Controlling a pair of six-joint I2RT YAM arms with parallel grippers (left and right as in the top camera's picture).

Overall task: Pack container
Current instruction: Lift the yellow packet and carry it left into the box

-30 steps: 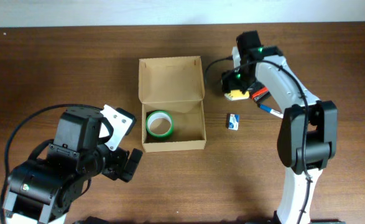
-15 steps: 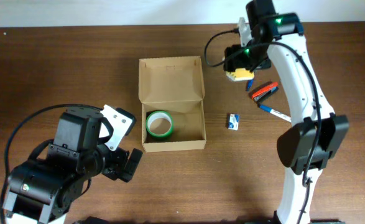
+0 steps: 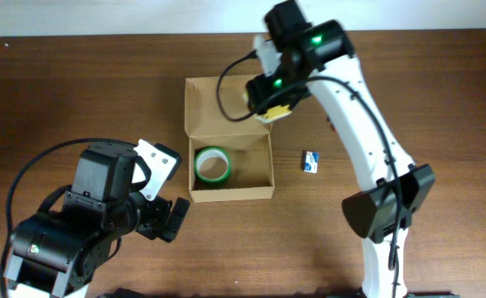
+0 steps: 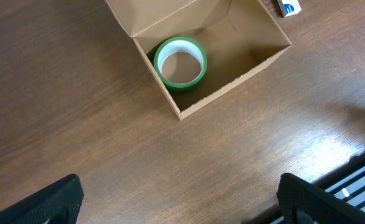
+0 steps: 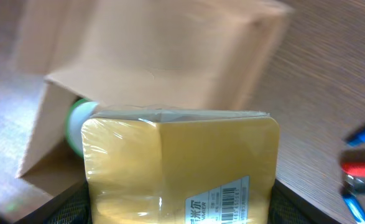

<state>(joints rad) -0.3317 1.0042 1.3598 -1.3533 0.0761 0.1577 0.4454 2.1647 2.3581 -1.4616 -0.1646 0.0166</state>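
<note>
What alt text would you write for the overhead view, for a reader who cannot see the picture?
The right gripper holds a yellow wrapped pack over the right edge of the flap lid of the open cardboard box. A green tape roll lies inside the box, and a small blue and white item lies on the table beside it.

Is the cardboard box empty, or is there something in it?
Not empty: a green tape roll lies flat on the floor of the box.

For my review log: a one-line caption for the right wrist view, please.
Right gripper holds a wrapped yellow pack near the open box; green tape inside, pens at right.
</note>
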